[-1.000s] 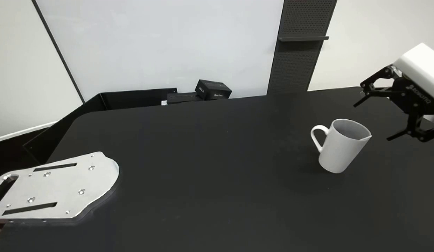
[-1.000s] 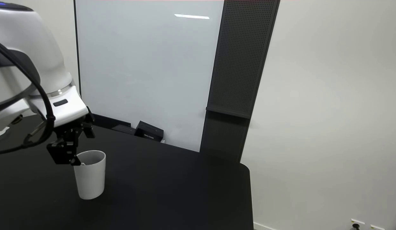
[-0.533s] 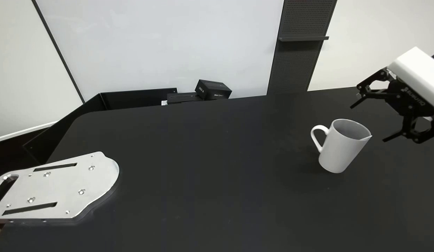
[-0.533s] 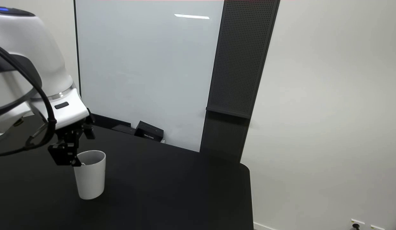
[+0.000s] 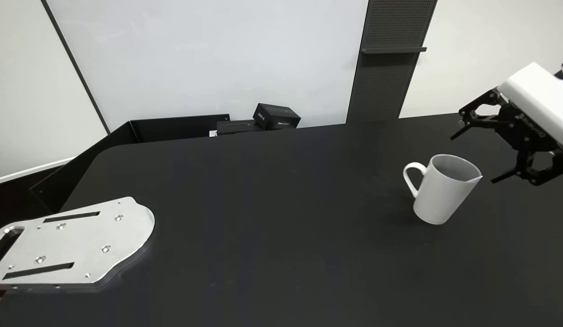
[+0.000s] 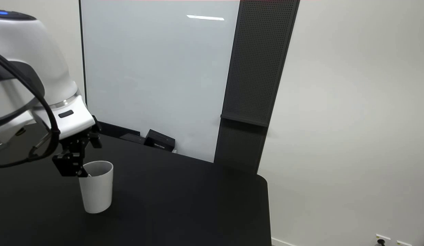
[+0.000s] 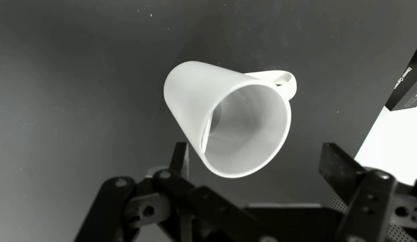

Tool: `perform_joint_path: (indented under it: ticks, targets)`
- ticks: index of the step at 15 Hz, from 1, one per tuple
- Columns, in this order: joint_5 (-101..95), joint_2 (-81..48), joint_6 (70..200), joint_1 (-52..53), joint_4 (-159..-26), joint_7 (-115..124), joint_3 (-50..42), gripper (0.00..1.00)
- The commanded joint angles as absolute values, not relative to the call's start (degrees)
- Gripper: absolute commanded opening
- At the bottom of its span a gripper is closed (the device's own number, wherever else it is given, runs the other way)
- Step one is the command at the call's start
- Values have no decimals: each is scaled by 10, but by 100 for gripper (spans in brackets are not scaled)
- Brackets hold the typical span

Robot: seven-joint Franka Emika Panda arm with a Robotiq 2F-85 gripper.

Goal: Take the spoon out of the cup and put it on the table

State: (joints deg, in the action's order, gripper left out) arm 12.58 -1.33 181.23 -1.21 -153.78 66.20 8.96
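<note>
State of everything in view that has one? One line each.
mug: standing upright on the table
spoon: inside the mug, leaning on its wall, not held
jaws: open, holding nothing
arm light: lit blue
metal plate: lying flat
black box: seems closed
wall socket: seems plugged, cut off by the frame

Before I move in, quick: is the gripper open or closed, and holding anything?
Gripper: open, holding nothing; the spoon is inside the cup.
</note>
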Motion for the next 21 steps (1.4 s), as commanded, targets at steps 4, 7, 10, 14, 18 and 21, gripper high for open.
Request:
perform_joint_path:
  ticks: [4,7,10,14,18,21]
  targets:
    - [182,-28,1826,26,-1520,636,75,100]
    - [191,-27,1826,30,-1519,633,71,100]
    - [193,-27,1825,30,-1517,631,65,100]
    - [202,-33,1823,30,-1514,627,60,100]
    - [205,-41,1822,29,-1511,628,57,100]
    - [208,-46,1822,29,-1509,628,55,100]
